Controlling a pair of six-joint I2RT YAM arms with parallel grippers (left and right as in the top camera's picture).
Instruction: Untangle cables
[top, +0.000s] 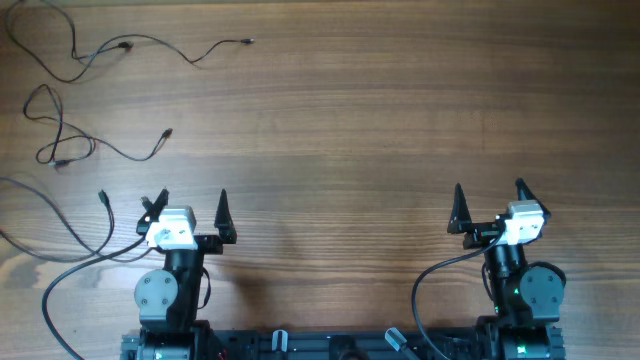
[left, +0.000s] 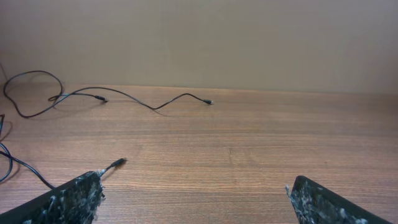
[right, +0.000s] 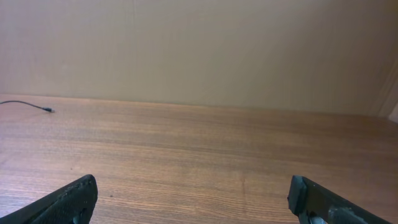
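The cables lie as separate loose strands on the wooden table at the far left. One thin black strand (top: 150, 45) runs along the back, also in the left wrist view (left: 124, 96). A second strand (top: 70, 140) lies below it. A third strand (top: 70, 235) passes close to the left gripper, its plug end (left: 117, 163) near the left finger. The left gripper (top: 192, 208) is open and empty (left: 194, 199). The right gripper (top: 489, 200) is open and empty (right: 194, 196), far from the cables; only one plug tip (right: 48, 110) shows in its view.
Thicker black arm cables (top: 430, 290) loop by the arm bases at the front edge. A plain beige wall (left: 249, 37) stands behind the table.
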